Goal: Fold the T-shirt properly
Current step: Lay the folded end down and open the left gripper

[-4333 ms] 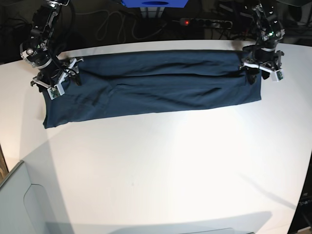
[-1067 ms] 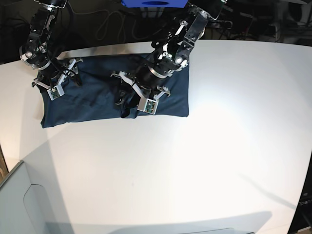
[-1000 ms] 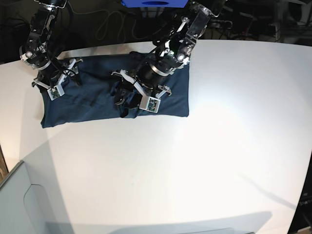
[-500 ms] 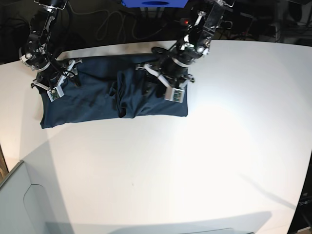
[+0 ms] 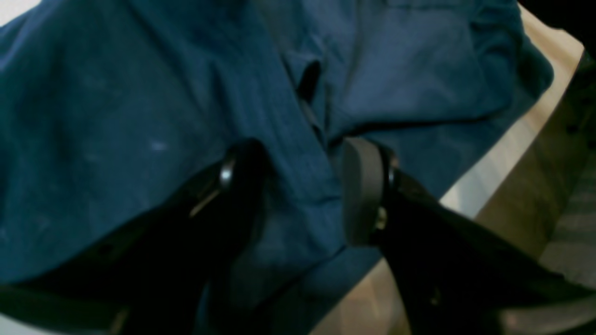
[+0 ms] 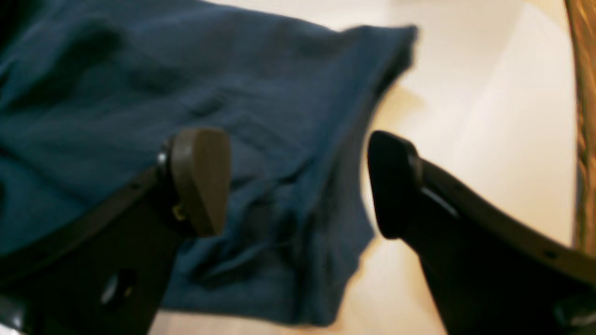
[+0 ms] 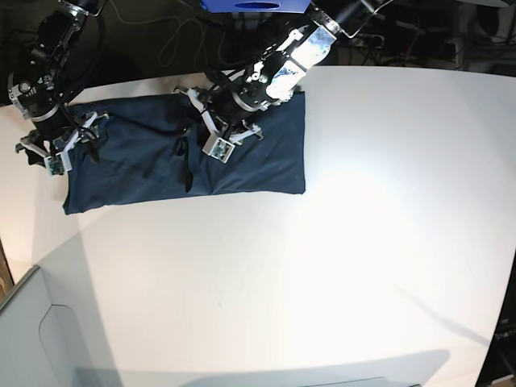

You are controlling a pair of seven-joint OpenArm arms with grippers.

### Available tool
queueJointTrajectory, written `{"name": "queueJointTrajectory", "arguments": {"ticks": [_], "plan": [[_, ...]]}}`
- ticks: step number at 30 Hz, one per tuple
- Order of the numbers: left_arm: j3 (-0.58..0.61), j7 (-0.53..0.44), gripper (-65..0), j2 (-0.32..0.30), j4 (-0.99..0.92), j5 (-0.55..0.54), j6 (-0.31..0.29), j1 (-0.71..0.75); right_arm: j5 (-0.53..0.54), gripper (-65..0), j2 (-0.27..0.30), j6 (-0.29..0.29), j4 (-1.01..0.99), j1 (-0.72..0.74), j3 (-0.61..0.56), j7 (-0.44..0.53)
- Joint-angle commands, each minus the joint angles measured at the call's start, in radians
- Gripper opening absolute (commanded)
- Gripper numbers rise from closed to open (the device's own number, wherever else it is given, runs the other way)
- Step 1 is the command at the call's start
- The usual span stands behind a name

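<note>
The dark navy T-shirt [image 7: 129, 169] lies on the white table [image 7: 322, 282], with its right part doubled over to the left. My left gripper [image 7: 211, 141] hovers low over the doubled part near the shirt's middle. In the left wrist view that gripper [image 5: 302, 186] is open, and a ridge of cloth [image 5: 298, 139] runs between its fingers [image 5: 361, 186]. My right gripper [image 7: 48, 149] sits at the shirt's left end. In its wrist view it [image 6: 298, 186] stands wide open over the cloth's corner [image 6: 279, 139], gripping nothing.
The table's back edge runs just behind the shirt [image 7: 387, 71]. Cables [image 7: 181, 40] and a blue box [image 7: 254, 5] lie beyond it. A grey bin [image 7: 32, 339] stands at the front left corner. Bare tabletop shows beside the shirt's corner [image 6: 489, 116].
The shirt lay stretched full length; its right end is now folded over leftward. In the last half second my left gripper swung left across the fold, and my right gripper shifted outward to the left.
</note>
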Motion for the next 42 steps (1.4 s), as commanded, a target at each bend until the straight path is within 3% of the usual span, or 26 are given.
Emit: {"name": "queueJointTrajectory", "arguments": {"ticks": [1, 14, 25, 28, 34, 37, 42], "plan": [[0.002, -0.014, -37.0, 0.007, 0.024, -0.007, -0.004, -0.002, 0.015, -20.8, 0.004, 0.015, 0.002, 0.013, 0.020, 0.021], [-0.046, -0.014, -37.0, -0.102, 0.279, -0.008, 0.001, 0.024, 0.015, -20.7, 0.004, 0.015, -0.228, 0.122, 0.112, -0.036], [-0.495, -0.014, -37.0, -0.136, 0.354, -0.008, -0.004, 0.202, 0.011, -22.4, 0.022, 0.015, -0.377, 0.147, 0.102, -0.036], [-0.613, -0.014, -37.0, -0.128, 0.347, -0.008, -0.006, 0.236, 0.011, -31.8, 0.022, 0.015, -0.394, 0.131, 0.086, -0.036], [-0.712, -0.014, -37.0, -0.126, 0.298, -0.008, -0.006, 0.248, 0.011, -64.0, 0.022, 0.015, -0.438, 0.125, 0.010, -0.034], [-0.709, -0.014, -37.0, -0.125, 0.248, -0.008, -0.006, 0.242, 0.011, -64.4, 0.020, 0.015, -0.434, 0.125, -0.010, -0.034], [-0.715, -0.014, -37.0, -0.070, 0.212, -0.008, -0.006, 0.219, 0.017, -65.0, 0.019, 0.015, -0.365, 0.127, -0.002, -0.031]]}}
